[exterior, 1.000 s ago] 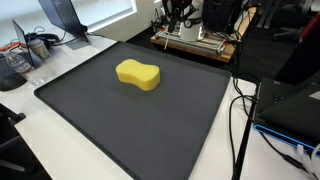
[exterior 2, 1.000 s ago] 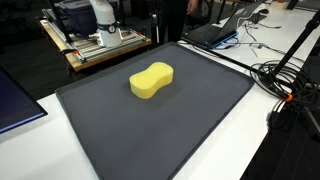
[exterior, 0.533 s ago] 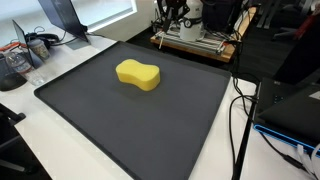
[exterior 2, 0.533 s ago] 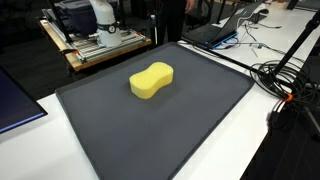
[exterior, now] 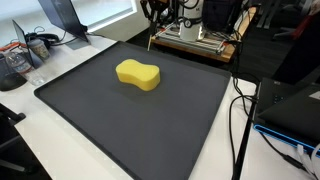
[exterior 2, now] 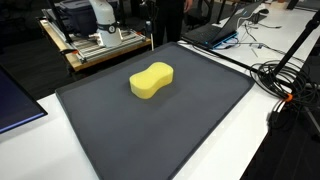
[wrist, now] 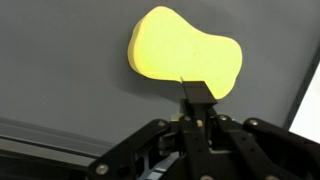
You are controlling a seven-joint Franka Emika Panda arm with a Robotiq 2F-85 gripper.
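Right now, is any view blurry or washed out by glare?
Wrist view: the sponge is soft-edged and overexposed, and the gripper is dark and blurred. In both exterior views the sponge and mat look sharp and evenly lit, without glare.

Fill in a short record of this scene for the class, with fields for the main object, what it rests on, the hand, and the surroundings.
Main object: yellow sponge, peanut-shaped, lying flat
Surface: dark mat on a white table
Hand: hand above the mat, well clear of the sponge; open or shut unclear
Surroundings: cables at the table edge; wooden cart behind the mat
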